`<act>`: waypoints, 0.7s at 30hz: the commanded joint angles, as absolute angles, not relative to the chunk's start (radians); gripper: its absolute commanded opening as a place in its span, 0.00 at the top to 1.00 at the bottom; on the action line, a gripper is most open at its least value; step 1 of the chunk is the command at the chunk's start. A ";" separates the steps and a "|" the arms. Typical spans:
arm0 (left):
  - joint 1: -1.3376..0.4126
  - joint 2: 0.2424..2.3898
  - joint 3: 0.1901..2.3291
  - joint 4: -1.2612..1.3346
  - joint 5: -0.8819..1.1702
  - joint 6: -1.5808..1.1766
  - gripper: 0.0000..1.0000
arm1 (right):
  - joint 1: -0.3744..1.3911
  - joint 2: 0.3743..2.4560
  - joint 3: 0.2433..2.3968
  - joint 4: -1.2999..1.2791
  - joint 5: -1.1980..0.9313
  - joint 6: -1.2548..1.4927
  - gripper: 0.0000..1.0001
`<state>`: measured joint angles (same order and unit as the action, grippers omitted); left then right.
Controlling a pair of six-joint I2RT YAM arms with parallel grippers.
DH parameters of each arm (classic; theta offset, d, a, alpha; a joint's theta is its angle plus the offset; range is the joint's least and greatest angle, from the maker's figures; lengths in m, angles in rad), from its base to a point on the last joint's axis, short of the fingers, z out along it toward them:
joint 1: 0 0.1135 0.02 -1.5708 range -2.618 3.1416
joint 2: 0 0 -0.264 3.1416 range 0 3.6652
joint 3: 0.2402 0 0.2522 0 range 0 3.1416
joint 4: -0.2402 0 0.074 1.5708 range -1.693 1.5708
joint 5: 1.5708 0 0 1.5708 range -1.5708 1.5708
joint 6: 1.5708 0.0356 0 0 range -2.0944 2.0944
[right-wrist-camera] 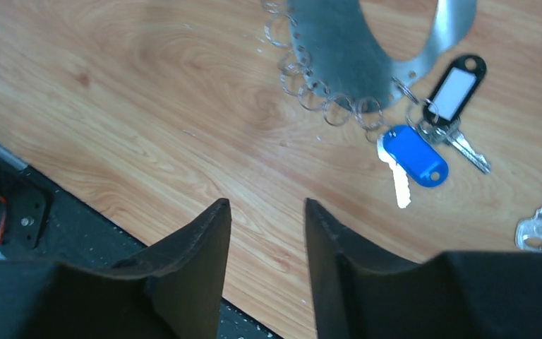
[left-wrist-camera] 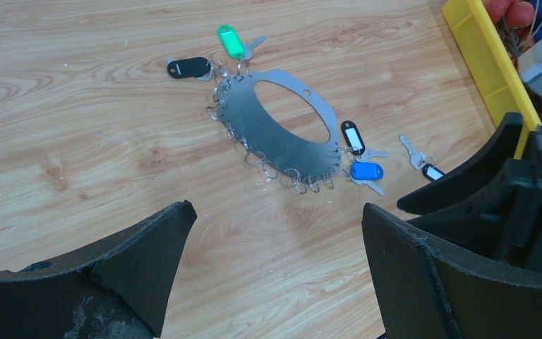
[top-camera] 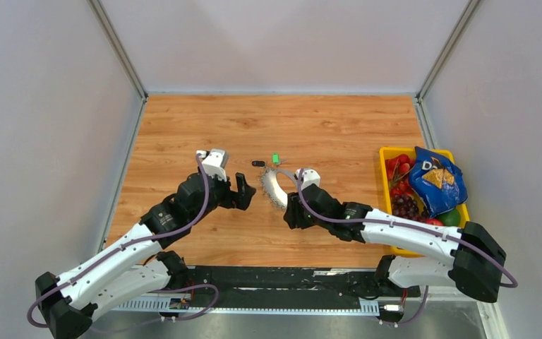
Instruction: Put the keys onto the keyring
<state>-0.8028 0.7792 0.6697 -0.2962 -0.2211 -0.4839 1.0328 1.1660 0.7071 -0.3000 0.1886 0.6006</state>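
A yellow bin [top-camera: 383, 185] holds fruit [top-camera: 399, 169] and a chip bag [top-camera: 435, 180].

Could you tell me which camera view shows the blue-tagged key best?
Right wrist: the blue-tagged key lies large and sharp by the keyring. Left wrist shows it small; top external cannot resolve it.

The keyring [top-camera: 274, 188] lies flat between the left gripper [top-camera: 246, 192] and the right gripper [top-camera: 289, 210]. Both are near it, so the gap is narrow. Tagged keys [left-wrist-camera: 358, 152] crowd the ring's rim on the right gripper's side, with a loose key [left-wrist-camera: 418, 157] just beside them. A green tag [left-wrist-camera: 231, 41] and a black tag [left-wrist-camera: 188, 67] sit at the far end. Beyond them the table [top-camera: 324, 120] is bare up to the walls. The bin [top-camera: 387, 152] blocks the right edge, with the right arm stretched in front of it.
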 commanded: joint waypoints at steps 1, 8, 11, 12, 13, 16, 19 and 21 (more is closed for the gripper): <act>-0.805 0.746 0.650 -0.293 -0.222 -0.503 0.00 | 1.055 1.194 0.683 -0.250 0.321 0.734 0.59; -0.805 0.719 0.631 -0.300 -0.223 -0.501 0.00 | 1.062 1.338 0.719 -0.206 0.370 0.796 0.71; -0.805 0.709 0.625 -0.302 -0.221 -0.503 0.00 | 1.063 1.395 0.740 -0.203 0.399 0.821 0.72; -0.805 0.703 0.623 -0.305 -0.221 -0.502 0.00 | 1.064 1.411 0.747 -0.203 0.408 0.823 0.72; -0.805 0.700 0.622 -0.307 -0.222 -0.503 0.00 | 1.064 1.431 0.752 -0.203 0.421 0.826 0.72; -0.805 0.687 0.623 -0.316 -0.222 -0.501 0.00 | 1.063 1.462 0.771 -0.200 0.443 0.831 0.72; -0.805 0.680 0.620 -0.319 -0.223 -0.495 0.00 | 1.065 1.489 0.793 -0.198 0.453 0.824 0.71; -0.805 0.681 0.617 -0.319 -0.223 -0.495 0.00 | 1.065 1.506 0.804 -0.198 0.473 0.820 0.70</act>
<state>-0.8028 0.6918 0.6250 -0.3195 -0.2199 -0.4931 1.0576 1.4796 0.7460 -0.2409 0.4099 0.8001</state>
